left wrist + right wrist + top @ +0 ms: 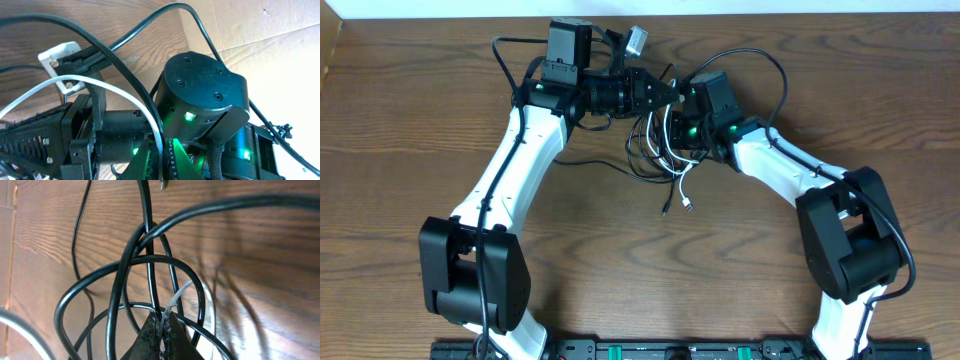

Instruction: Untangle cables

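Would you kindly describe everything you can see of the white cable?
The white cable is a thin, flexible cord, plastic-coated by its look, with a small plug at one end resting on the wooden table. It lies in loose loops between the two arms, tangled with the black cable. In the right wrist view, one white strand runs into the closed tips of the right gripper, which seems to pinch it. Its other end cannot be made out.
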Robot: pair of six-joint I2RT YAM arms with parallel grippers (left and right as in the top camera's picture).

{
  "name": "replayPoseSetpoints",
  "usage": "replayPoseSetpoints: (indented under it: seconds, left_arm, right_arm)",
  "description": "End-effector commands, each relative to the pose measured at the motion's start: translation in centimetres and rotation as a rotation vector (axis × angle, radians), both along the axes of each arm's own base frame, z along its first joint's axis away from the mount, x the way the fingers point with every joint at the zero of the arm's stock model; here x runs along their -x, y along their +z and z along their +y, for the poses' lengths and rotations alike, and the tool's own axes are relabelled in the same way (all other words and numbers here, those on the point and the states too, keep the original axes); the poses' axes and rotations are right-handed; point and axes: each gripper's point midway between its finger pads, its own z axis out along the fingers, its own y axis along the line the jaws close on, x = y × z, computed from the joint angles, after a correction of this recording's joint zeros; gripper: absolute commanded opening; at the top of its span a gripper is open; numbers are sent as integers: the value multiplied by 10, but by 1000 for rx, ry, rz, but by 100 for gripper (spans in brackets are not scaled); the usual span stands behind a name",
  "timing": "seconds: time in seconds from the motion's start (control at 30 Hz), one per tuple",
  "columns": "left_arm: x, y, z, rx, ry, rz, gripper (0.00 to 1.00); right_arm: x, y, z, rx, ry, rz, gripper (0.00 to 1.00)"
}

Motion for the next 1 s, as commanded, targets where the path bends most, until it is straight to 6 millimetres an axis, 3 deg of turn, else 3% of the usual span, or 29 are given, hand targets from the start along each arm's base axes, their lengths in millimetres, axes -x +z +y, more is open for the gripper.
replayPoseSetpoints:
  seconds: [0.0,0.2,0.33,0.4,0.53,0.6,0.77,0.97]
  left_arm:
    - [2,12,3,-1,10,-32,8]
    - [-10,-11,17,-127,127,-1,8]
    - [-18,-31,33,-240,220,26,8]
    - [-20,-40,42,-296,261,41,17]
    - [-20,-54,55,-380,314,73,49]
    - [-19,-60,61,-425,326,76,57]
    - [-16,-77,75,-544,310,41,59]
    - [-17,-105,65,-596,206,6,59]
  right_arm:
    - [-13,9,-21,52,-31,-55,1]
    - [-21,50,-66,183,-99,-160,1]
    - [-16,80,-81,256,-114,-239,1]
    - [-12,89,-84,267,-120,-249,1]
    - [-7,92,-86,272,-115,-238,1]
    - [-5,89,-86,274,-111,-227,1]
    - [-2,85,-87,283,-108,-208,1]
    - [-2,84,-91,287,-115,-199,1]
